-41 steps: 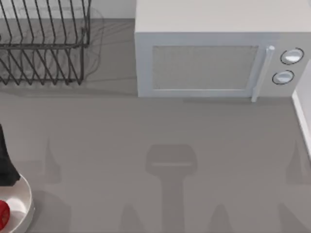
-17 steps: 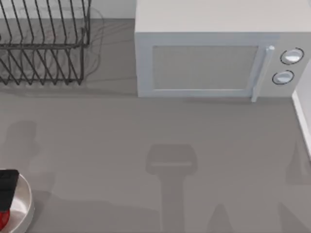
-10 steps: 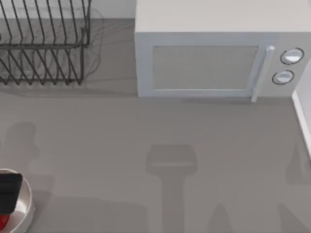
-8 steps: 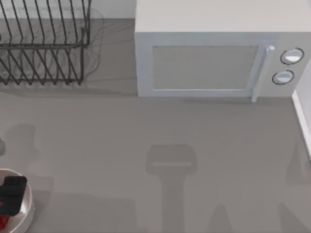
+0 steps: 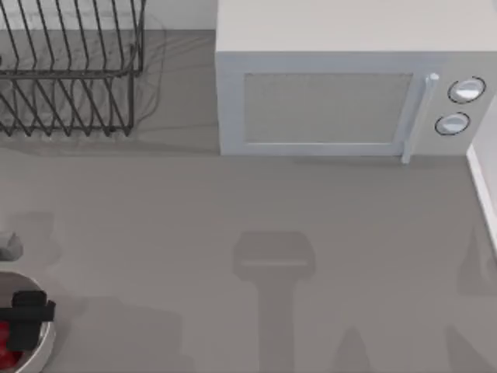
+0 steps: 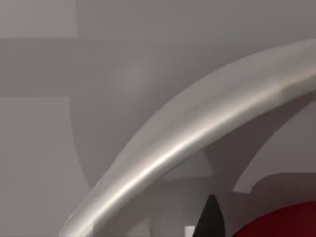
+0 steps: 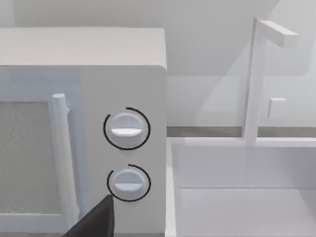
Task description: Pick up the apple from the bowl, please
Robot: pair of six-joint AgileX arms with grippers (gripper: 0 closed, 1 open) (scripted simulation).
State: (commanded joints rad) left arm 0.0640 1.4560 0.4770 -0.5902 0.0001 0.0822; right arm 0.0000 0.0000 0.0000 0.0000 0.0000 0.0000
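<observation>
At the table's near left corner, the white, thick-rimmed bowl [image 5: 43,346] holds the glossy red apple [image 5: 8,346], mostly hidden under my left gripper [image 5: 27,315], which hangs over the bowl; whether its fingers are spread or closed I cannot tell. Behind stand a wire dish rack [image 5: 70,70], then a white microwave [image 5: 349,93].

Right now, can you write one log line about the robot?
phase: reaching | left tool: over bowl, beside apple | apple: in bowl | right tool: parked near microwave
</observation>
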